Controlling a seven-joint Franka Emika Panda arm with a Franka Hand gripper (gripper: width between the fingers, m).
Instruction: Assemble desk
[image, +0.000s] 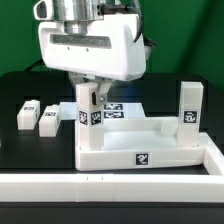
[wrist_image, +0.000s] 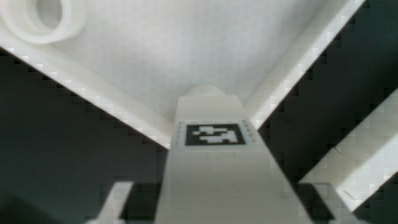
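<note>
While a leg has to go down straight into its place, the leg (image: 90, 108) is carried upright beneath the gripper (image: 90, 96), tag facing outward. The fingers (wrist_image: 118, 205) are closed on its upper part at a fairly narrow width, so it is clamped rather than merely touched. It is placed over the corner of the desk top (image: 115, 155) at the exterior view's left, with its lower end at or just above the rim. Whether it is seated there cannot be told, since that end is hidden in both views. The desk top lies flat on the black tabletop (image: 30, 150) with its hollow side up, which is judged to be why legs are entered from above. In the wrist view the leg is seen running out from between the fingers toward the white floor of the top, and an open corner socket (wrist_image: 45, 20) is seen well apart from it. A second leg (image: 190, 105) stands upright at the corner on the exterior view's right, so that corner is judged done. A loose leg (image: 27, 113) and another loose leg (image: 50, 121) lie on their sides just beside each other at the exterior view's left. The marker board (image: 113, 110) lies behind the desk top, and the border wall (image: 110, 186) runs along the front
</note>
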